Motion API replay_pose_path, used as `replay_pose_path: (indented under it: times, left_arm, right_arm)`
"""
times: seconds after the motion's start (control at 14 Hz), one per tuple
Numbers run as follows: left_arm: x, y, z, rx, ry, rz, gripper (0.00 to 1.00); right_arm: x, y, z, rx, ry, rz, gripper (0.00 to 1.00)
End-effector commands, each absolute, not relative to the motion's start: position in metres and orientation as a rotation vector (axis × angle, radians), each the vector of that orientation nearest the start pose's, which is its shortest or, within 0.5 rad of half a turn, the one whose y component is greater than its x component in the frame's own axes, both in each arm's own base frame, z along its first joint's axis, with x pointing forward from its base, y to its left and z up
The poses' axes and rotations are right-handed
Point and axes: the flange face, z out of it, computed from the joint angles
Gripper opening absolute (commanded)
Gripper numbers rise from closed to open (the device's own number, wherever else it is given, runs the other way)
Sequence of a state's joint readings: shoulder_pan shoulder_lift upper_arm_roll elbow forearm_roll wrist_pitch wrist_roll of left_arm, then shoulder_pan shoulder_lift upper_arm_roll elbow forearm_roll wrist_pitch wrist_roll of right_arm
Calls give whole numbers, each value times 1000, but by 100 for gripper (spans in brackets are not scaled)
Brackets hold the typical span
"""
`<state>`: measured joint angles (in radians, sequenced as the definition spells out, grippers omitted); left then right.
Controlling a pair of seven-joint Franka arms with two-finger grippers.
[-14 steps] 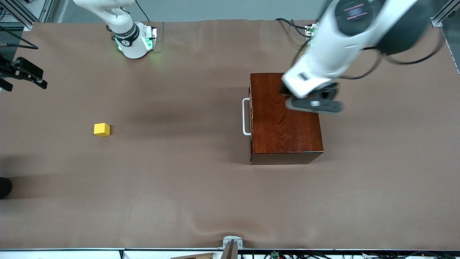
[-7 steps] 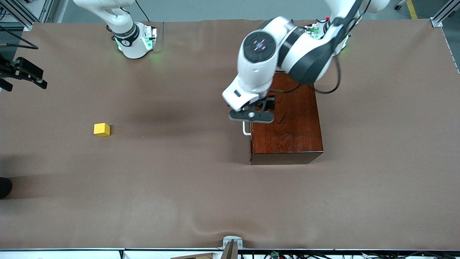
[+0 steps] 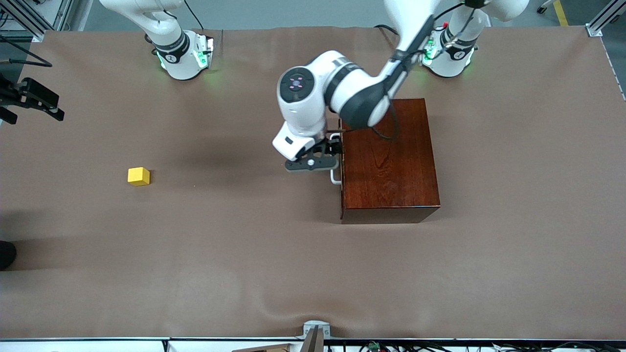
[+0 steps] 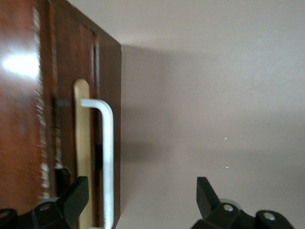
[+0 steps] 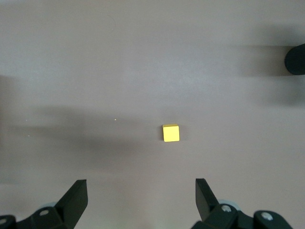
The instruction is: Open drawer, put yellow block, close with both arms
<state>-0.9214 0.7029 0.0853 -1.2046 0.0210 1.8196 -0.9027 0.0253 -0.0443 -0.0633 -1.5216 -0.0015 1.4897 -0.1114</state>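
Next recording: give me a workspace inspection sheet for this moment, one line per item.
Surface: brown cloth-covered table, slightly wrinkled near the front camera's edge.
Job's things: drawer shut in the wooden box, white handle showing; yellow block alone on the cloth toward the right arm's end.
Clutter: nothing seen.
Grippers: left claw open above the handle, fingers still moving in, the bar not gripped; right claw open, high over the block, waiting.
Cables: black cable along the left arm, over the box top.
Surroundings: aluminium frame at the table corner; black clamp at the edge.
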Motion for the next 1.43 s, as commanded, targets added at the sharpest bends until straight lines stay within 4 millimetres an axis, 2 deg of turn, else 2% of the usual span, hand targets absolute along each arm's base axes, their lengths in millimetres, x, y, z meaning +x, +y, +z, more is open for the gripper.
replay_pose_path:
  times: [0.0,0.29,0.78,1.35]
  left_arm:
    - [478,-562,336,-2974,-121,-15,100]
    - [469,-565,303,-2904,-70,-12,100]
    - [467,-557,302,-2838,-17,4,100]
    - [462,-567,286,-2848,-11,-4,100]
  right_arm:
    - [527,-23,671,-3145,-100,-23,100]
    - [527,-23,671,-3145,-100,-23,100]
    - [527,-22,671,-3145,-103,-23,100]
    - [527,-24,671,-3146,-98,-23,100]
